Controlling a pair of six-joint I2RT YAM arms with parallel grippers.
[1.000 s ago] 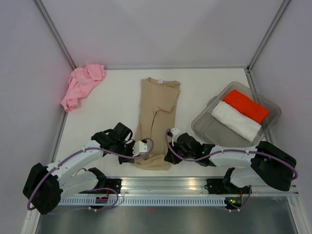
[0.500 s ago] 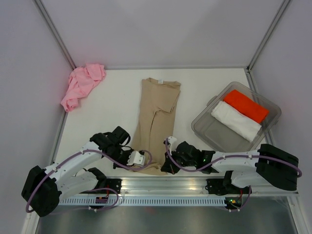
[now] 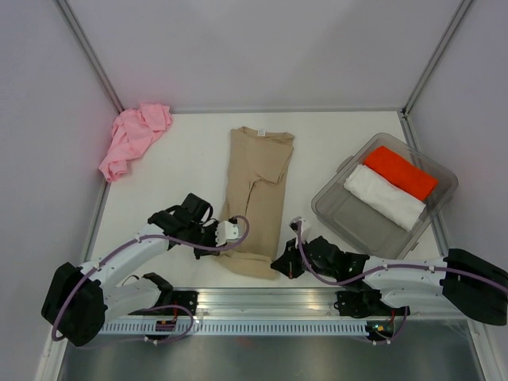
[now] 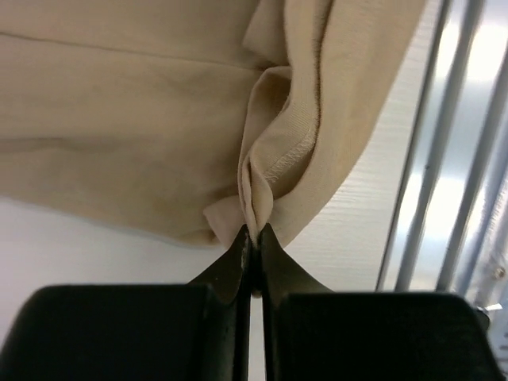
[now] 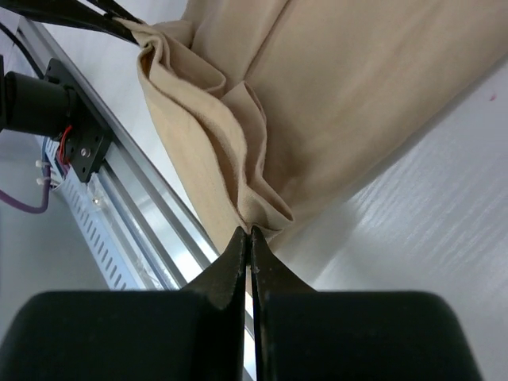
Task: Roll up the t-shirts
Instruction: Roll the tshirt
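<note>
I have little room behind the claws. The metal rail (image 3: pixel 270 300) at the counter's (image 3: pixel 182 171) near edge runs just back of the right claw (image 3: pixel 279 264). The left claw (image 3: pixel 232 234) has a bit more counter behind it. Ahead of both, open counter stretches to the back wall. Right of the right claw, near but apart, stands a clear bin (image 3: pixel 355 221) holding an orange roll (image 3: pixel 401 172) and a white roll (image 3: pixel 383 197). Far ahead and left of the left claw, in the back corner against the wall, the pink shirt (image 3: pixel 131 139) lies crumpled.

The tan shirt (image 3: pixel 258 178) starts between the claws and runs away from them as a long narrow strip, with the collar at the far end. Its near hem is bunched into loose folds. The left claw is clamped on a fold at the hem's left side, and its wrist view shows the stitched edge rising from the tips. The right claw is closed as well, its tips meeting the cloth at the hem's right corner, and it seems to pinch that corner.

From above, the claws cover the hem's ends. I can't make out how much cloth the right claw has. Both wrist views cut off the rest of the shirt.
</note>
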